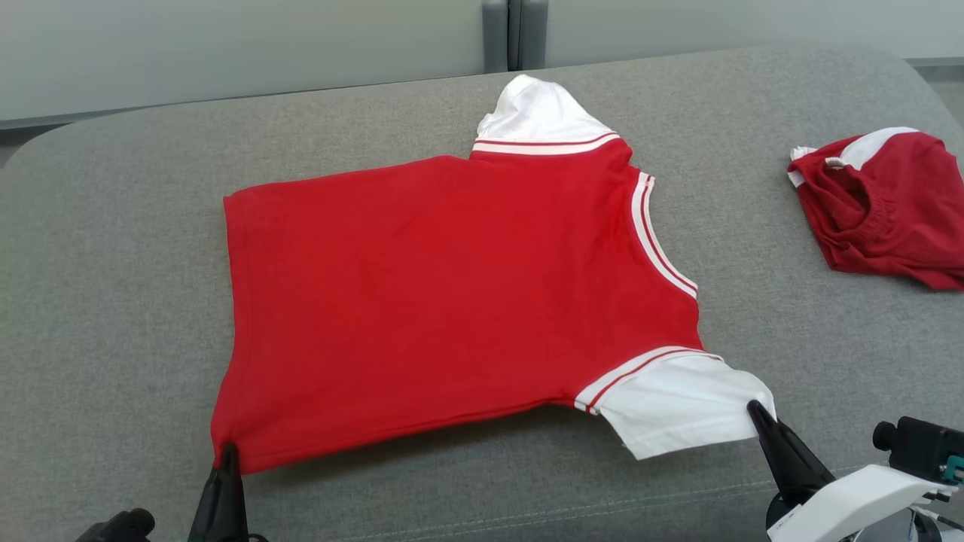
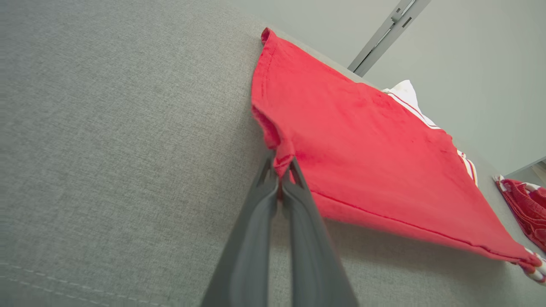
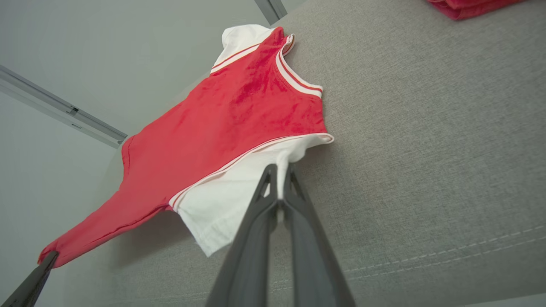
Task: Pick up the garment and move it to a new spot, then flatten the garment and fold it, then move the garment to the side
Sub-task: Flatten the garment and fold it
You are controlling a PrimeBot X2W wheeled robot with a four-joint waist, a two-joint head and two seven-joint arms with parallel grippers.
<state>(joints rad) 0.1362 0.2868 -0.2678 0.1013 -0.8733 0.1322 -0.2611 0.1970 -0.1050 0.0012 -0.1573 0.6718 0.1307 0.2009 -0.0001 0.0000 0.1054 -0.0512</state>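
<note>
- Garment [image 1: 452,301]: a red short-sleeved shirt with white sleeves and red-and-white striped trim. It is spread out across the middle of the grey fabric-covered tabletop [image 1: 113,263], with the hem toward my left and the neckline [image 1: 663,241] toward my right.
- The far part of the garment lies flat on the tabletop. The near edge is stretched between my two hands and raised slightly; both wrist views show a shadow under it.
- Left hand [image 1: 228,450]: fingers pressed together, pinching the near hem corner. In the left wrist view the red fabric bunches between the fingertips [image 2: 273,172].
- Right hand [image 1: 753,408]: fingers closed on the outer edge of the near white sleeve [image 1: 678,406]. In the right wrist view a fold of white cloth is caught between the fingertips [image 3: 268,175].
- The right wrist view also shows my left hand [image 3: 47,256] at the near corner of the hem.
- Far sleeve [image 1: 535,109]: white, lying near the back edge of the tabletop.
- Second garment [image 1: 889,211]: red with white parts, crumpled. It lies at the far right of the tabletop, well apart from the shirt.
- A stitched seam [image 1: 602,504] runs along the near side of the tabletop.
- A pale wall with a vertical grey post [image 1: 516,34] stands behind.
</note>
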